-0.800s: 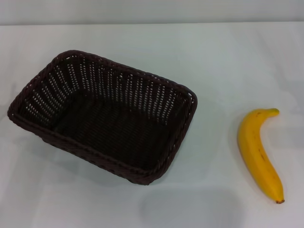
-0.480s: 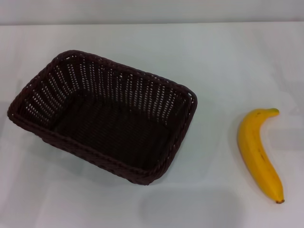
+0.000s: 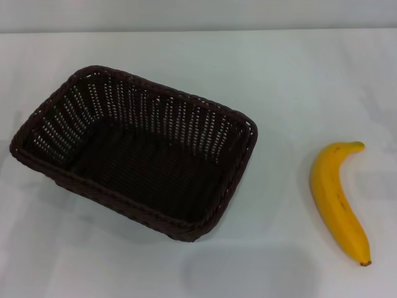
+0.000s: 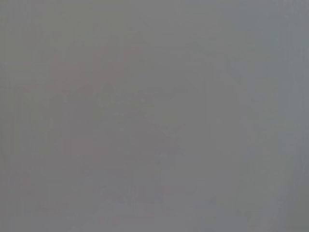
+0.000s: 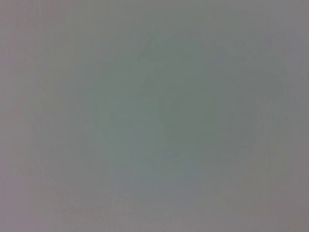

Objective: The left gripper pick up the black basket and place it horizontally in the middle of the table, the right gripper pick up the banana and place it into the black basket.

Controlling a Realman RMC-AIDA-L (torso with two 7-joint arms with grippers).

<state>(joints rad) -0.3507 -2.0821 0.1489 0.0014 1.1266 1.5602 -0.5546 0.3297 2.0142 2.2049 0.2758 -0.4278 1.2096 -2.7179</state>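
The black basket (image 3: 133,152) sits on the white table (image 3: 291,81), left of centre in the head view, turned at a slant and empty inside. The banana (image 3: 338,202) lies flat on the table at the right, its stem toward the far side and its dark tip toward the near edge. It is well apart from the basket. Neither the left gripper nor the right gripper shows in any view. Both wrist views show only a plain grey surface.
The table's far edge (image 3: 198,31) runs across the top of the head view. Bare tabletop lies between the basket and the banana and along the near side.
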